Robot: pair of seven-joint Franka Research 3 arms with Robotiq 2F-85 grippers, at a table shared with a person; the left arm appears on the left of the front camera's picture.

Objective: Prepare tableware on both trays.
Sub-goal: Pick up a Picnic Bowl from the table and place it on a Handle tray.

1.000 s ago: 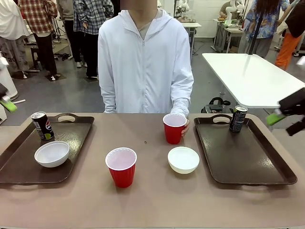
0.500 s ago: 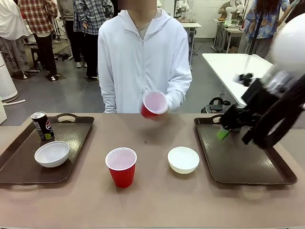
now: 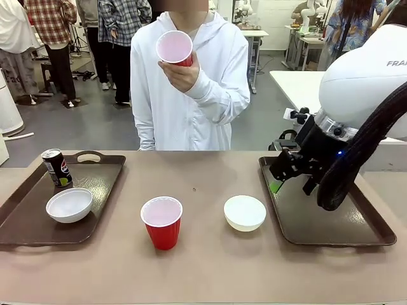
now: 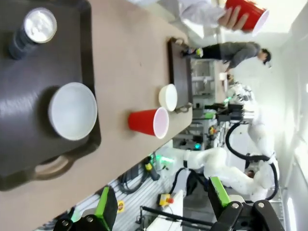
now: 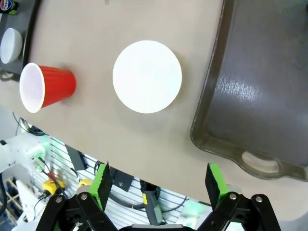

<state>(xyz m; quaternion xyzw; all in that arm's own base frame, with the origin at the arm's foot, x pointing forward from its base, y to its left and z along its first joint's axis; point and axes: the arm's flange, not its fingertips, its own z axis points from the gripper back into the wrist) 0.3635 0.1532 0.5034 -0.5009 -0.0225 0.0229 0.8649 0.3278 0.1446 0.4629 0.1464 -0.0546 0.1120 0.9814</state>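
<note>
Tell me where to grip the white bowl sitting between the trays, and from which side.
Probably the rim of the white bowl, from straight above, one of the jaws inside and one outside the wall. It sits upright, low and round with its mouth up, so a side approach offers only a shallow sloping wall.

Black can (image 3: 56,168), white bowl (image 3: 69,204) on left tray (image 3: 25,232). Red cup (image 3: 161,222), second bowl (image 3: 245,212) upright between it and right tray (image 3: 305,221); other cup (image 3: 175,47) aloft in person's hand (image 3: 184,75).
</note>
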